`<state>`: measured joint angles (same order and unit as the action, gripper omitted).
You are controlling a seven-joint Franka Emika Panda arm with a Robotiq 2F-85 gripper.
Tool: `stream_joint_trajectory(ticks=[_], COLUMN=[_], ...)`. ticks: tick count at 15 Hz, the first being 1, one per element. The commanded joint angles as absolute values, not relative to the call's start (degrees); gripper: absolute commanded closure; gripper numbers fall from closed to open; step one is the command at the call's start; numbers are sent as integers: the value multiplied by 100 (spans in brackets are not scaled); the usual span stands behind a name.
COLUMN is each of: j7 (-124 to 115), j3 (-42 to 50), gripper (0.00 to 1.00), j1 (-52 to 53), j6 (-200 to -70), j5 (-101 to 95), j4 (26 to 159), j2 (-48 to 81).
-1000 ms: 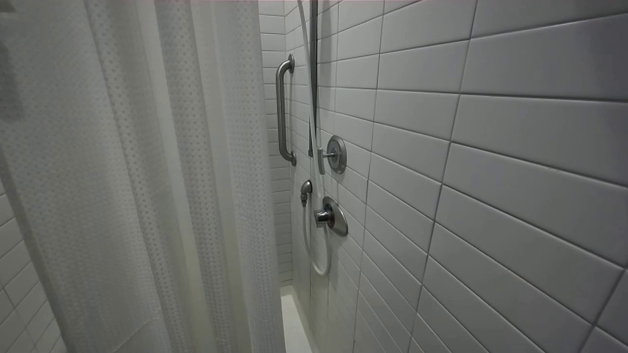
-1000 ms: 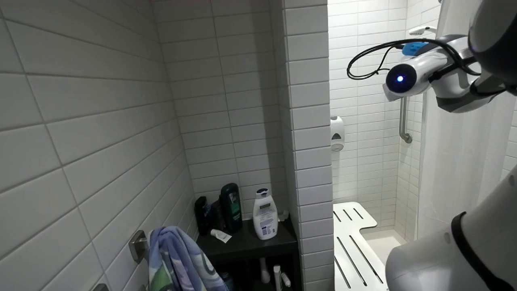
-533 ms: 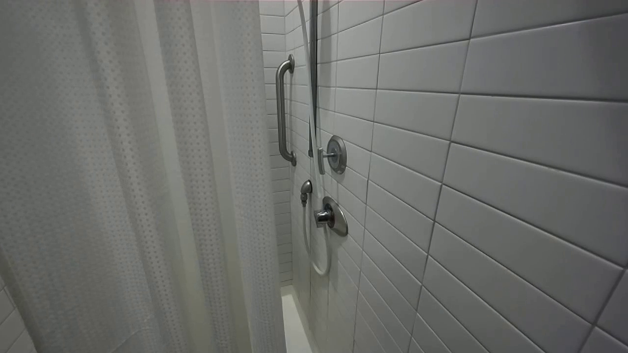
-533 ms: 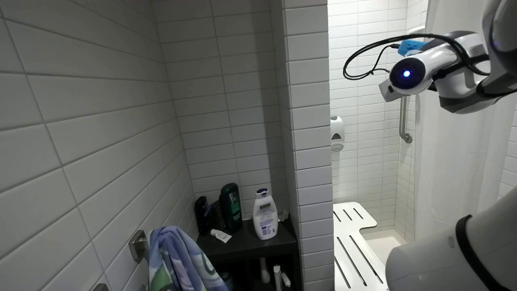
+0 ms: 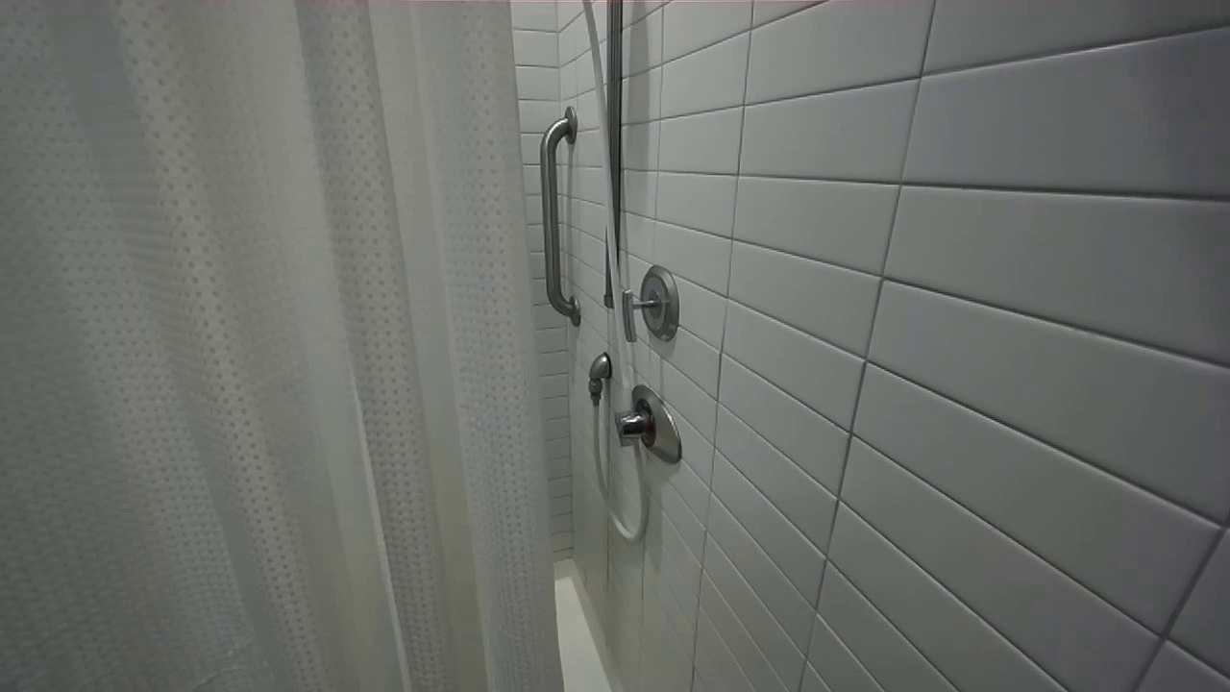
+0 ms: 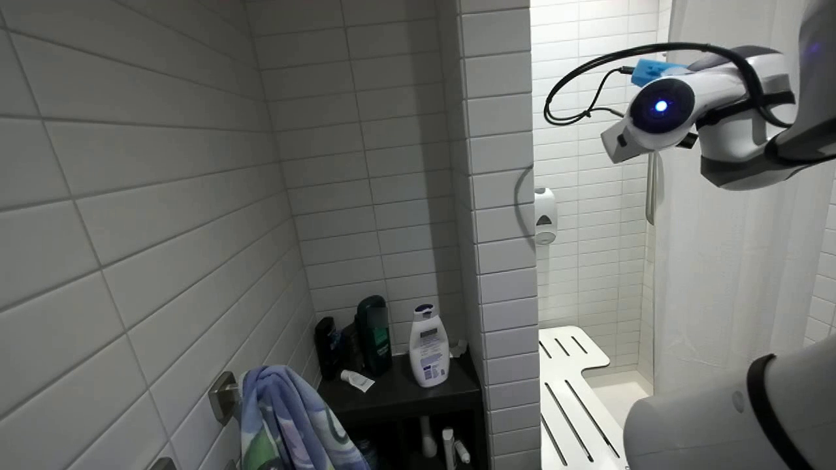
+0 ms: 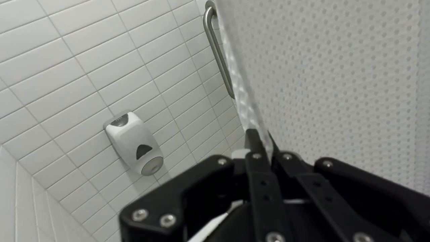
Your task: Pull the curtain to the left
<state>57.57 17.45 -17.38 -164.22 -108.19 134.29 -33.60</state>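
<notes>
The white curtain (image 5: 221, 317), with vertical folds and a dotted texture, fills the left side of an exterior view. It also hangs behind the arm at the right of an exterior view (image 6: 731, 274). In the wrist view the curtain (image 7: 336, 77) covers the right half, and its free edge runs down between the black fingertips. My gripper (image 7: 264, 141) is shut on this edge, with fabric pinched between the two fingers. In an exterior view the robot's wrist (image 6: 712, 98) is in front of the curtain and the fingers are hidden.
A grab bar (image 7: 218, 53) and a soap dispenser (image 7: 134, 144) are on the tiled wall. A slotted white shower seat (image 6: 568, 385) stands below the arm. A tiled pillar (image 6: 503, 261) stands left of it. Shower valves (image 5: 659, 303) are on the wall beside the curtain.
The curtain's free edge has moved left in both exterior views, now covering the lower-left tiles and part of the grab bar. The robot's wrist has moved sideways and turned a little.
</notes>
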Motion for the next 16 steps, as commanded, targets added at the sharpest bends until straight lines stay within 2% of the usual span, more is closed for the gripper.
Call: stream_joint_trajectory(ticks=[1, 16], j7=[6258, 7824], j3=[1659, 1234], gripper=[100, 100], j1=[-1787, -1441], j6=[-16696, -17002], j5=[-10401, -9016], j4=[13850, 14704], j2=[-3670, -4521])
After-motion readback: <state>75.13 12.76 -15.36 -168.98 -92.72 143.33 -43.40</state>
